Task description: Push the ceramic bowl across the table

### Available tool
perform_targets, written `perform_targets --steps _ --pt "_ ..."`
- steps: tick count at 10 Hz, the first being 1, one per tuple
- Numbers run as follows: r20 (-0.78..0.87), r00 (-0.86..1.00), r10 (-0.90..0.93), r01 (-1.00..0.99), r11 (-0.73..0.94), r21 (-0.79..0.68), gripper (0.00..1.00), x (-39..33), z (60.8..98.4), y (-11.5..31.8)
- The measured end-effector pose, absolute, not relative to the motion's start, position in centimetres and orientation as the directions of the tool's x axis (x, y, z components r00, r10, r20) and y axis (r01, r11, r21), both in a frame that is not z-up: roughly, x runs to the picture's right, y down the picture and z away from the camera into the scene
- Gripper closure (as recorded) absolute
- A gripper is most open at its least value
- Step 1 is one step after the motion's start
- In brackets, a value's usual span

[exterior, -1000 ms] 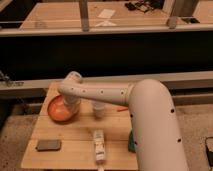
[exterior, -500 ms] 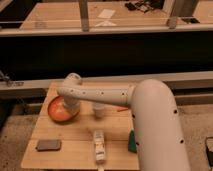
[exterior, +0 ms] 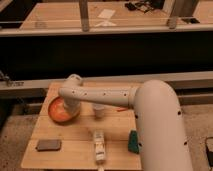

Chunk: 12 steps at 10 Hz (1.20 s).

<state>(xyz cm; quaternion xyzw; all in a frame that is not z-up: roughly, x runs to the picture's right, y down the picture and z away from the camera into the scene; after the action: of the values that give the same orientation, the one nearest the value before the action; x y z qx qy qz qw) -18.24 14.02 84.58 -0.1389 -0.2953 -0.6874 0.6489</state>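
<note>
Where arm hides gripper [exterior: 71,106], ceramic bowl [exterior: 60,111]

The table [exterior: 75,135] carries the ceramic bowl [exterior: 61,111], with the pincer [exterior: 71,106] at it.

Claw [exterior: 71,106] hidden behind arm [exterior: 100,95].

- I see my gripper [exterior: 71,104] down at the ceramic bowl [exterior: 59,111], closed, on the desk's [exterior: 75,132] far-left part.
- A small plastic cup [exterior: 99,110] stands just right of the bowl.
- Nearer me lie a dark flat block [exterior: 48,145], a white bottle [exterior: 99,146] and a green object [exterior: 133,141].
</note>
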Motion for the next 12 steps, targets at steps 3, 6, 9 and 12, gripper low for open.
perform_targets --steps 3,6,9,12 --pt "0.585 -0.132 -0.8 0.972 0.012 0.235 0.94 -17.8 84.6 14.4" --pt "0.587 -0.143 -0.797 0.969 0.008 0.247 0.94 -17.3 84.5 14.6" --pt "0.59 -0.151 -0.793 0.967 0.007 0.256 0.94 -16.1 84.3 15.0" --pt "0.59 -0.165 -0.79 0.962 0.002 0.272 0.94 -15.8 84.1 15.2"
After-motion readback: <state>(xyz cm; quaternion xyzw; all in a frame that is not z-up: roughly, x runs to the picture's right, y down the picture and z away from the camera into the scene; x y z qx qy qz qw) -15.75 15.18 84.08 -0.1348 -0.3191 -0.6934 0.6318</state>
